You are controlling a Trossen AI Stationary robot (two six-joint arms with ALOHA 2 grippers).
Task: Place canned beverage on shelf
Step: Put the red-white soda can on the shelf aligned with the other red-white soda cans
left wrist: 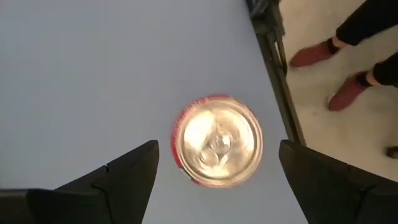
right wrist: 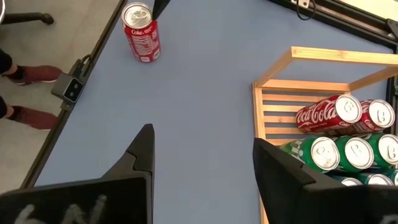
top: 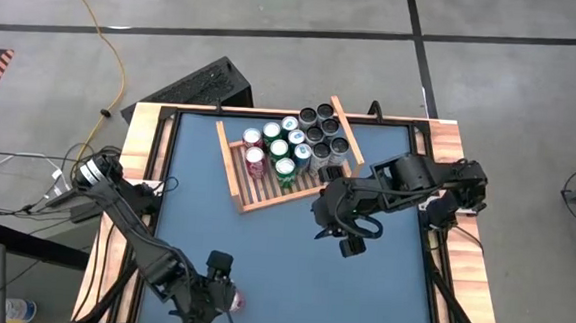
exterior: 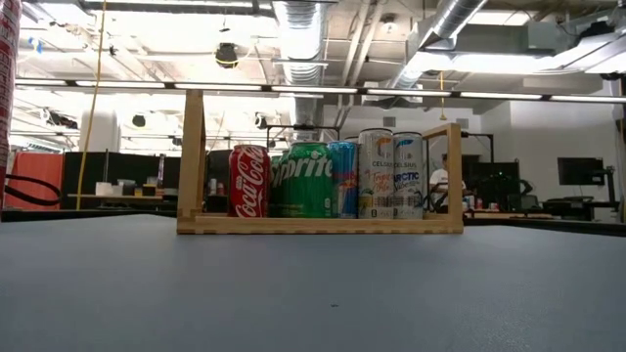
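Two dark arms of jointed black segments, each ending in a two-finger claw

From above, the left arm (top: 129, 227) is a chain of slim black links with a rounded grey-and-black joint housing near its base, and thin dark cables trail off beside that base. The right arm (top: 417, 179) looks bulkier, built of blocky black housings with glossy curved covers. The left claw (left wrist: 214, 180) shows two broad, wedge-shaped matte black fingers (left wrist: 118, 177) with angled, faceted inner edges. The right claw (right wrist: 202, 165) has similar black fingers (right wrist: 140, 155) tapering to points, above a flat dark body smudged with faint pale scuff marks.
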